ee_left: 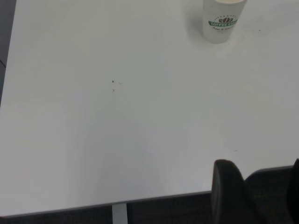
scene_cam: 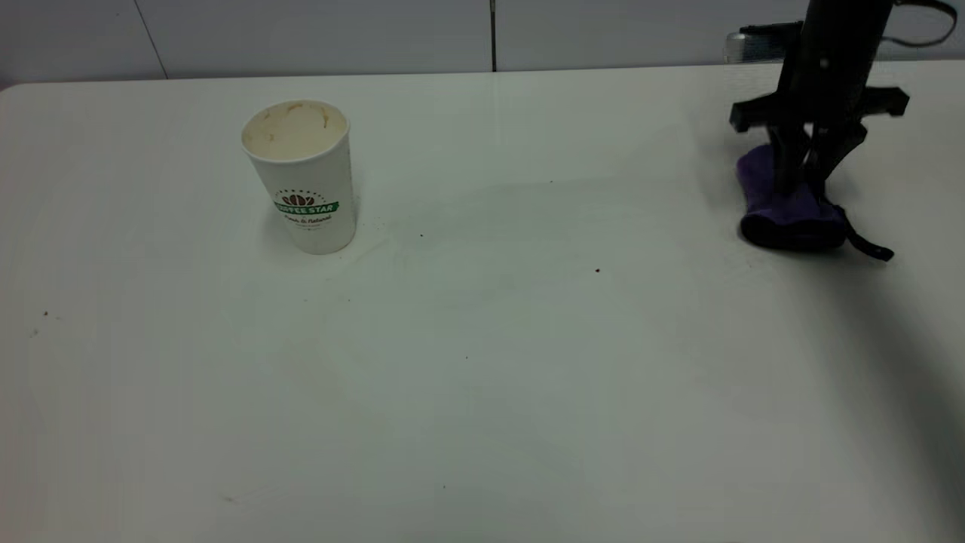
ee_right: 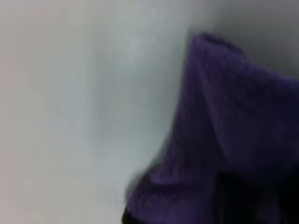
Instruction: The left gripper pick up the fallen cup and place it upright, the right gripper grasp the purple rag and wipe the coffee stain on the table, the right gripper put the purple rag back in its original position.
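Note:
A white paper cup (scene_cam: 303,177) with a green coffee logo stands upright on the white table (scene_cam: 482,362) at the back left. It also shows in the left wrist view (ee_left: 223,19). The purple rag (scene_cam: 788,215) lies bunched at the far right. My right gripper (scene_cam: 808,185) comes down from above and is opening at the rag's top. The rag fills much of the right wrist view (ee_right: 233,116). My left gripper (ee_left: 260,164) is open and empty over the table's near edge, far from the cup. No clear coffee stain shows on the table.
A few small dark specks (scene_cam: 597,269) dot the middle of the table. A grey wall runs behind the table's back edge (scene_cam: 482,72). The left wrist view shows the table's front edge (ee_left: 140,200).

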